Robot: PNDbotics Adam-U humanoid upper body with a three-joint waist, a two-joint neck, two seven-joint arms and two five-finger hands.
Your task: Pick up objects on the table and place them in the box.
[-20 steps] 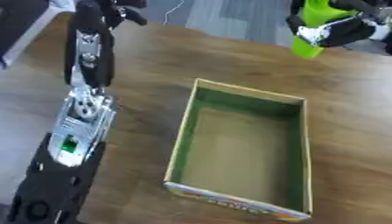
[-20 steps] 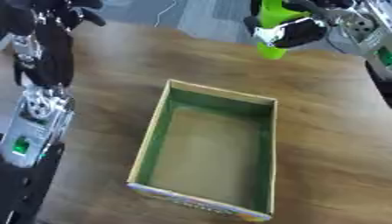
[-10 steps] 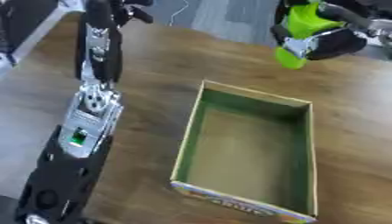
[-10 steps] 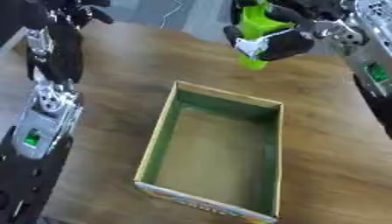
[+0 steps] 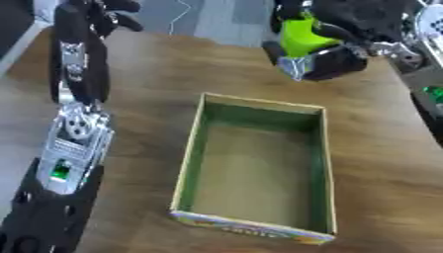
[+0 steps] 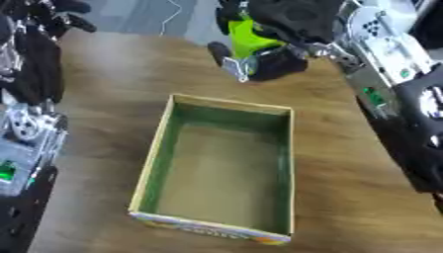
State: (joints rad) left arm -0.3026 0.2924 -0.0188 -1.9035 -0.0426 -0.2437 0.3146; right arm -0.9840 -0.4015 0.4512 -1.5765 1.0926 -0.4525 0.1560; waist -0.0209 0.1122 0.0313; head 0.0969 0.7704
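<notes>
My right hand point(image 5: 346, 34) hangs above the far end of the box, its fingers curled round a bright green object point(image 5: 304, 38). The open cardboard box point(image 5: 252, 168) lies on the wooden table with green inner walls and nothing inside it. My left hand point(image 5: 102, 14) is raised at the far left of the table, well away from the box; its dark fingers look curled with nothing in them.
My left forearm point(image 5: 73, 143) runs down the left side of the table beside the box. The right arm point(image 6: 389, 79) comes in from the upper right. The wooden tabletop point(image 5: 380, 163) is bare to the right of the box.
My right hand has carried the green object leftward and nearer, from the far right corner to just above the box's far end. The whole view has also shifted.
</notes>
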